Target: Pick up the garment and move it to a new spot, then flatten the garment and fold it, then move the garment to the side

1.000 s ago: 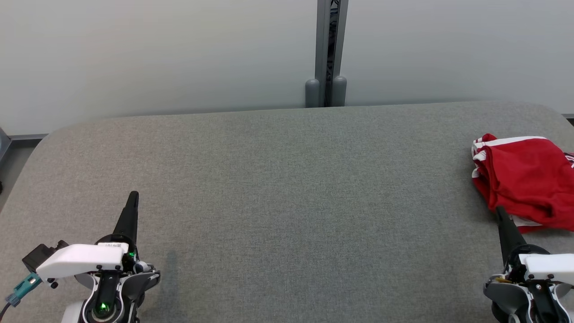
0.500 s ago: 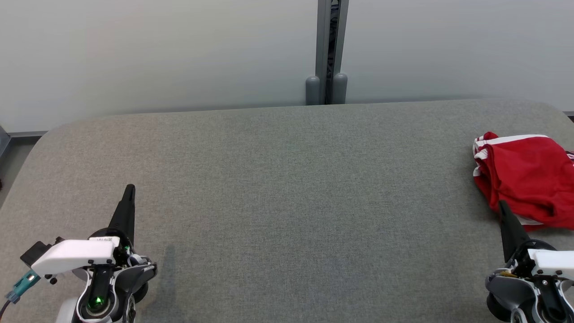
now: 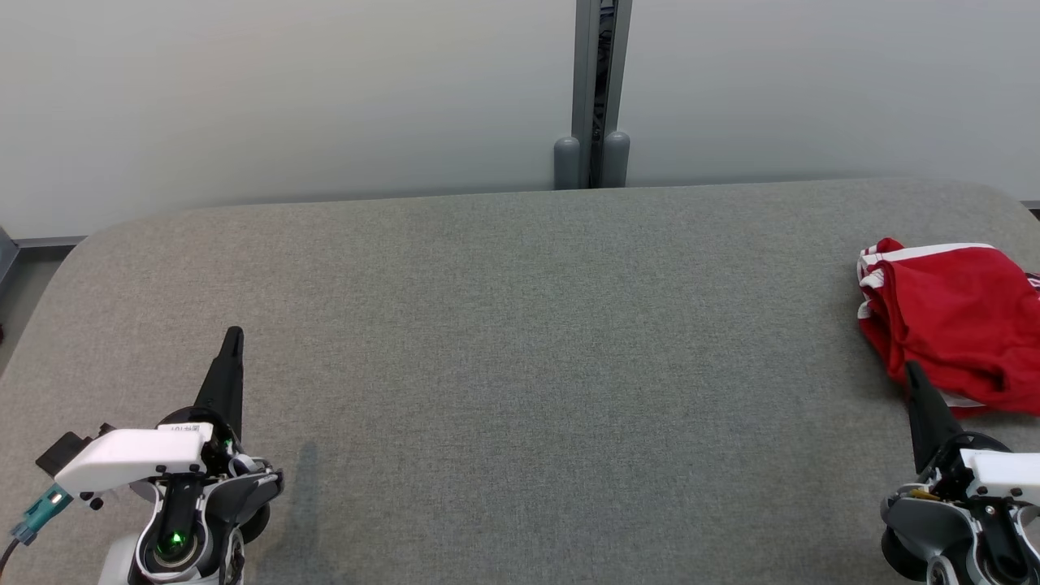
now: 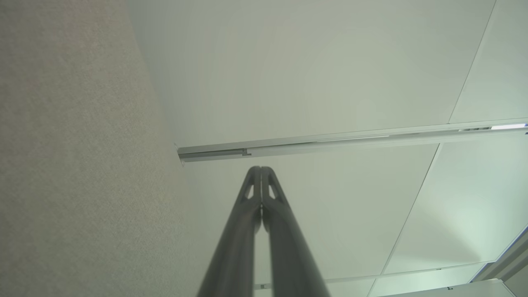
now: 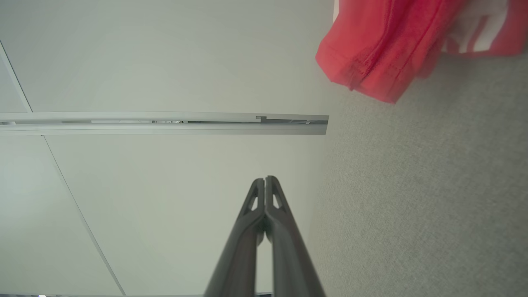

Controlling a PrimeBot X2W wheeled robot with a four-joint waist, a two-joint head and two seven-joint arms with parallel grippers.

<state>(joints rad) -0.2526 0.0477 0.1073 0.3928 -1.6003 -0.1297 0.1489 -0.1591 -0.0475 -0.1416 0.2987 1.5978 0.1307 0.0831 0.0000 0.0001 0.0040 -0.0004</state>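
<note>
A red garment [image 3: 955, 321] with white stripes lies folded at the far right edge of the grey padded table [image 3: 520, 341]; part of it runs out of the head view. In the right wrist view the garment [image 5: 383, 45] sits at the top right. My right gripper [image 3: 912, 370] stands shut at the lower right, its tip just in front of the garment's near edge; whether it touches the cloth I cannot tell. Its fingers [image 5: 265, 181] press together with nothing between them. My left gripper [image 3: 234, 335] is shut and empty at the lower left, far from the garment, and its fingers [image 4: 260, 170] meet at the tips.
A pale wall with a grey vertical post [image 3: 601, 93] stands behind the table's far edge. The table's rounded left corner [image 3: 89, 244] drops to the floor. Wide bare fabric spans between the two grippers.
The head view shifted slightly downward from a second ago and has held still since. Both grippers stay shut; the left one sits slightly higher in view. The garment has not moved.
</note>
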